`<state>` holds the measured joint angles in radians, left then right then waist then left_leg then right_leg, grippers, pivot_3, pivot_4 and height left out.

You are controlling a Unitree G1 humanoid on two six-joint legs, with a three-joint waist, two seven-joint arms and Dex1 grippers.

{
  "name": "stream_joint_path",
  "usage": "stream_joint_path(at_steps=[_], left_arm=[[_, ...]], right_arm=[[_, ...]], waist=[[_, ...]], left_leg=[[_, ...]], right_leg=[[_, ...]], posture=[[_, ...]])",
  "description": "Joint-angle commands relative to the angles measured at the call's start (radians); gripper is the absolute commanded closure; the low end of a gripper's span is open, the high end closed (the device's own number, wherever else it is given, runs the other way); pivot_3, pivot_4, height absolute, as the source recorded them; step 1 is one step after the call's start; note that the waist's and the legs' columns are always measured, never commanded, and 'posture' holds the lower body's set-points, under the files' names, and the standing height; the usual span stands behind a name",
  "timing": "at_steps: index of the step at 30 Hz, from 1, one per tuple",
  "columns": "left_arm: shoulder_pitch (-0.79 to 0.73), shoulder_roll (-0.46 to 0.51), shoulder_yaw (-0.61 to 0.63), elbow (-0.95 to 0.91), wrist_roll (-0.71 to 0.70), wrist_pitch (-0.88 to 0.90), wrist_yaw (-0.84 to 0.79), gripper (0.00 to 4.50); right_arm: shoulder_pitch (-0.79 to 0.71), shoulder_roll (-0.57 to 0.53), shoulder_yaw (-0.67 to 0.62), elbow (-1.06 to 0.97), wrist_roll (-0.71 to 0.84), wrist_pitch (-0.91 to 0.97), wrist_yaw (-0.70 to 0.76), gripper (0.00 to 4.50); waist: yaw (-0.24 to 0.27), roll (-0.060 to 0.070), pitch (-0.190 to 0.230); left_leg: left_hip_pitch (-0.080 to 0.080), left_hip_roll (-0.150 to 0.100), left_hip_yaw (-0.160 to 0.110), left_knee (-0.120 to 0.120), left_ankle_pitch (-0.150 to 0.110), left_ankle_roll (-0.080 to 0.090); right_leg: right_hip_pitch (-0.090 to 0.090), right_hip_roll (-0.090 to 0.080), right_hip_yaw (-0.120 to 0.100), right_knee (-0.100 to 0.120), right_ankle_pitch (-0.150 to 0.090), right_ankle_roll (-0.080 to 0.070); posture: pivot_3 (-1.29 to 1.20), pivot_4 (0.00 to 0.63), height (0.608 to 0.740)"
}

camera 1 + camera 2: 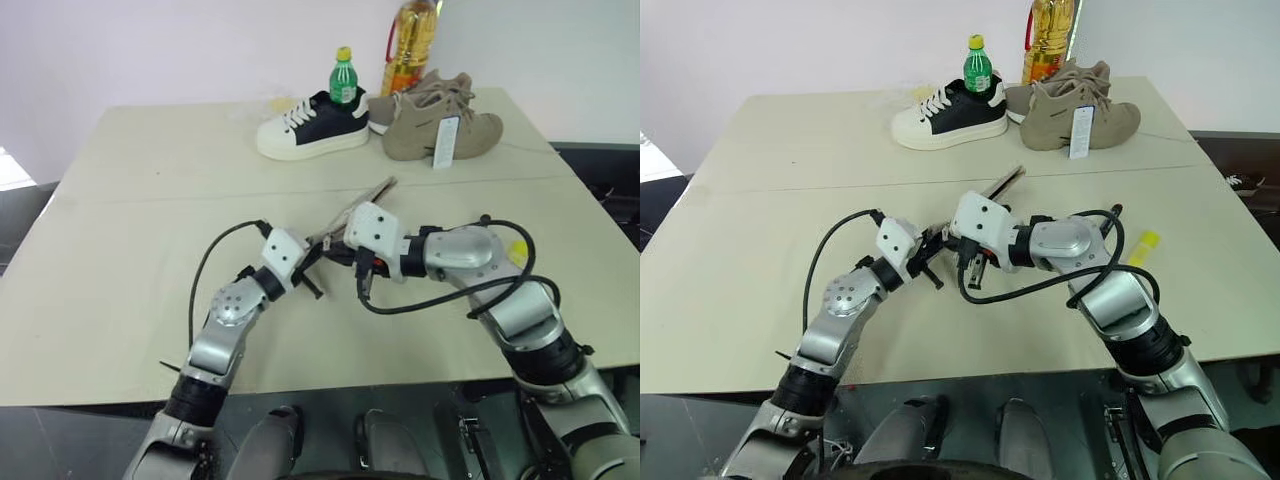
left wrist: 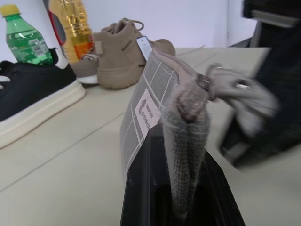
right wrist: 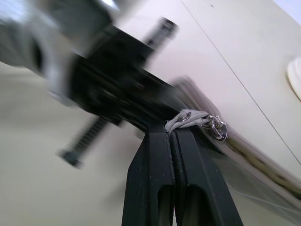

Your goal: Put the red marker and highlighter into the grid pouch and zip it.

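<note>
So the grid pouch [image 2: 150, 89] is up off the table [image 1: 150, 200], pretty much dead center of the head view, held between both arms and slanting up toward 1 o'clock. In the left wrist view you can see its grey fabric, white grid lines and the little white label facing sideways.

The left end effector [image 1: 312, 262] is clamped tight on the near end of the pouch, a fold of grey fabric squeezed between its black fingers [image 2: 141, 188]. The right end effector [image 3: 173, 136] comes in from 3 o'clock and is pinched closed on the fabric zipper pull [image 3: 188, 118], with the small metal ring [image 3: 218, 128] dangling just past the fingertips. The two end effectors are practically touching each other.

The highlighter [image 1: 1143, 243] is lying on the table at about 3 o'clock from the pouch, just beyond the right arm.

Back at 12 o'clock there's a black-and-white sneaker [image 1: 310, 125], a green bottle [image 1: 344, 78] behind it, a pair of tan shoes [image 1: 440, 125] with a tag, and a yellow oil bottle [image 1: 412, 45] at the wall.
</note>
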<state>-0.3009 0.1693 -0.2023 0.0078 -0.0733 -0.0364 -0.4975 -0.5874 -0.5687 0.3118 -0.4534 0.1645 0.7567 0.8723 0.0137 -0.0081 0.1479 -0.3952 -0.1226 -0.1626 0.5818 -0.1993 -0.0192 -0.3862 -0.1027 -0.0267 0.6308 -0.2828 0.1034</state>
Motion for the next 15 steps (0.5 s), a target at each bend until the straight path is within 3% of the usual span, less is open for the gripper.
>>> stream_joint_path(at_steps=[1, 4, 5, 8, 13, 15], left_arm=[[-0.030, -0.012, 0.007, 0.034, 0.017, -0.043, 0.020, 4.50], [-0.032, -0.013, 0.010, 0.046, 0.017, -0.060, 0.016, 4.50], [-0.029, -0.011, 0.013, 0.045, 0.014, -0.064, 0.012, 4.50], [-0.007, 0.020, 0.020, 0.023, 0.006, -0.084, -0.021, 4.50], [0.032, 0.073, 0.013, -0.020, -0.022, -0.097, -0.084, 4.50], [0.048, 0.095, -0.004, -0.039, -0.025, -0.110, -0.122, 4.50]], right_arm=[[0.000, -0.023, -0.009, -0.069, 0.027, 0.008, 0.011, 4.49], [0.013, -0.065, -0.051, -0.078, 0.053, 0.031, 0.030, 4.49], [0.022, -0.091, -0.080, -0.075, 0.067, 0.040, 0.041, 4.23], [0.048, -0.163, -0.225, -0.007, 0.091, 0.101, 0.015, 3.14], [0.049, -0.200, -0.377, 0.200, 0.037, 0.169, -0.154, 0.52], [0.021, -0.162, -0.431, 0.315, 0.004, 0.229, -0.271, 0.52]], waist=[[0.000, 0.000, 0.000], [0.000, 0.000, 0.000], [0.001, 0.000, 0.000], [0.001, 0.000, 0.000], [0.000, 0.000, 0.000], [-0.001, 0.000, 0.000]], left_leg=[[0.000, 0.000, 0.000, 0.000, 0.000, 0.000], [0.000, 0.000, 0.000, 0.000, 0.000, 0.000], [0.000, 0.000, 0.000, 0.000, 0.000, 0.000], [-0.002, 0.000, 0.000, 0.003, -0.001, 0.001], [-0.005, 0.000, 0.000, 0.009, -0.002, 0.003], [-0.005, 0.000, 0.000, 0.009, -0.002, 0.003]], right_leg=[[0.000, 0.000, 0.000, 0.000, 0.000, 0.000], [0.000, 0.000, 0.000, 0.000, 0.000, 0.000], [0.000, 0.000, 0.000, 0.000, 0.000, 0.000], [0.000, 0.000, -0.001, 0.000, 0.000, 0.000], [0.000, 0.000, -0.002, 0.000, 0.001, 0.001], [0.000, 0.000, -0.002, 0.000, 0.001, 0.001]], posture=[[0.00, 0.150, 0.738], [0.00, 0.150, 0.738], [0.00, 0.150, 0.738], [0.00, 0.150, 0.738], [0.00, 0.150, 0.738], [0.00, 0.150, 0.738]])
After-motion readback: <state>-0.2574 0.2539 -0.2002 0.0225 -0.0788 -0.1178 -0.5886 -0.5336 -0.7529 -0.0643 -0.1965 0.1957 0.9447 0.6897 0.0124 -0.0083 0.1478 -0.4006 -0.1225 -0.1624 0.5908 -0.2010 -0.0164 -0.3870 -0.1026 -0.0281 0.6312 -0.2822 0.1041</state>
